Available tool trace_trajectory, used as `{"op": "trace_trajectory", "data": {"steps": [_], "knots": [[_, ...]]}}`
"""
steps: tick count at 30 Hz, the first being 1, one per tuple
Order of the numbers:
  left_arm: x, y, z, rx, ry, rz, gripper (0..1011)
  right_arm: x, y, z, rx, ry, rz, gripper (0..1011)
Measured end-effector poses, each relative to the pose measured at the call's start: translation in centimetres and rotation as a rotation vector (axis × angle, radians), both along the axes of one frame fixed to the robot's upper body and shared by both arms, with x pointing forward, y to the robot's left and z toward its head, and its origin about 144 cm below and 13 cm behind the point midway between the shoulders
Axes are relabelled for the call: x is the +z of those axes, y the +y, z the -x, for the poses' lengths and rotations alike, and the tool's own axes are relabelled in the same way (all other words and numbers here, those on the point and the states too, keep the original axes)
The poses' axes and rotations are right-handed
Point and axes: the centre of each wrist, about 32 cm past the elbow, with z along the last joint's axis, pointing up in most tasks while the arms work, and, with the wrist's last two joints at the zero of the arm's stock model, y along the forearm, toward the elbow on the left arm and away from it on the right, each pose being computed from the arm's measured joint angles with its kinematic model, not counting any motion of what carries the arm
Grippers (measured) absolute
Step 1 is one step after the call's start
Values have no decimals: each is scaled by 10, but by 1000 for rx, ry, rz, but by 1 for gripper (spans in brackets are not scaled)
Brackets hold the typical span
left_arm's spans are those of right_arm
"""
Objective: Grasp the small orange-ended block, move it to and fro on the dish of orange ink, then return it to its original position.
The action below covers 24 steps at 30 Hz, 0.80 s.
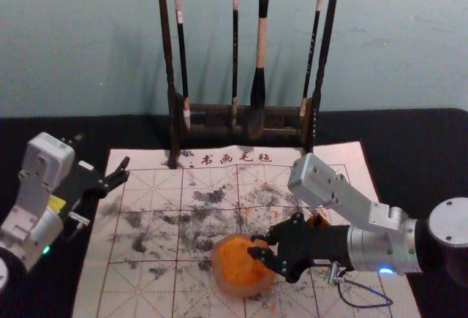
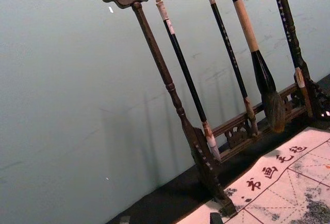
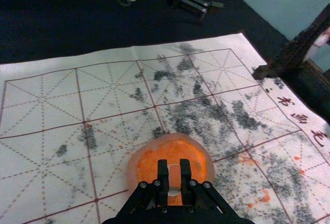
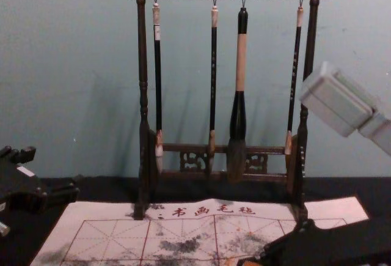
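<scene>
The block (image 3: 175, 176) is grasped between the fingers of the right gripper (image 1: 256, 246), over the dish (image 3: 133, 168) of orange ink (image 3: 166, 154); whether its lower end touches the ink, I cannot tell. It looks small, straight-sided and stiff, so I'd expect it to be light and to keep its shape under a firm, moderate squeeze. The fingers press its two opposite flat sides, which seems the right place: the working end should be left free. Wet ink could make those sides slippery, and a sideways drag might twist the block in so narrow a hold, so short, level strokes with little downward push would suit it. The left gripper (image 1: 124, 170) is parked beside the mat (image 1: 146, 219), its fingers parted.
</scene>
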Motion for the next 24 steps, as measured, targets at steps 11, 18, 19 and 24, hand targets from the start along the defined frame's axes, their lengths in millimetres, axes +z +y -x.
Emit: {"op": "trace_trajectory", "data": {"steps": [11,18,19,24], "knots": [[0,0,0,0,0,0,1001,-2,5,4,33,12,-6,91],[0,0,0,0,0,0,1001,-3,9,3,46,15,-6,91],[0,0,0,0,0,0,1001,-3,9,3,46,15,-6,91],[0,0,0,0,0,0,1001,-5,12,-1,48,18,-5,91]]}}
